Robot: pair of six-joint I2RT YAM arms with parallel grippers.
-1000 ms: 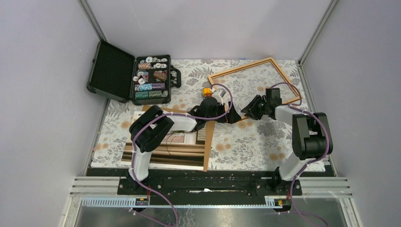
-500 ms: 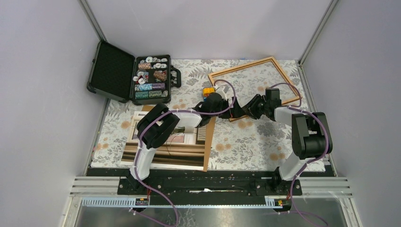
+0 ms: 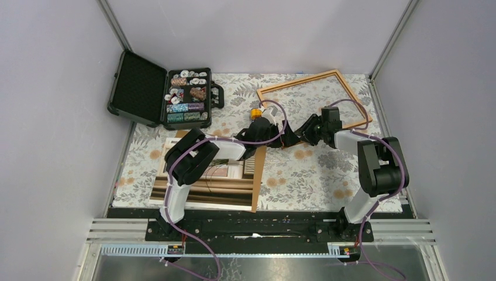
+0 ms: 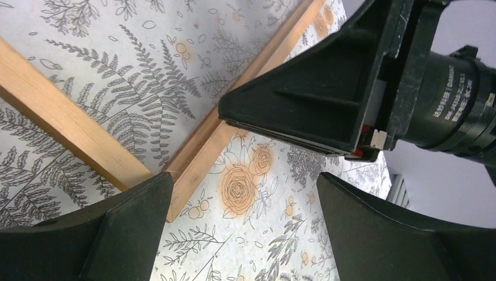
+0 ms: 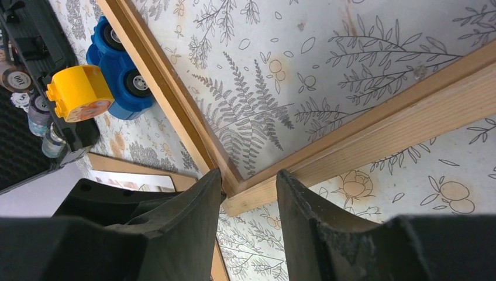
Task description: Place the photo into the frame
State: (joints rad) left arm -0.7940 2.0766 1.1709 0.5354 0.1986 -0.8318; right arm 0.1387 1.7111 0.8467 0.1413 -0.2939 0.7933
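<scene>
The light-brown wooden frame lies flat at the back right of the floral cloth. Its near corner sits between my right gripper's narrow jaws, and the left finger touches the corner. My left gripper is wide open and empty just left of that corner, facing the right gripper's finger. In the top view the two grippers meet, the left beside the right. The photo lies face up at the near left, partly under my left arm.
A brown backing board lies under the photo. An open black case of poker chips stands at the back left. A yellow block and a blue toy car sit beside the frame's left rail. Grey walls close in both sides.
My right gripper has stayed at the frame's near corner and opened slightly. My left gripper has stayed beside the same corner. The corner has barely shifted.
</scene>
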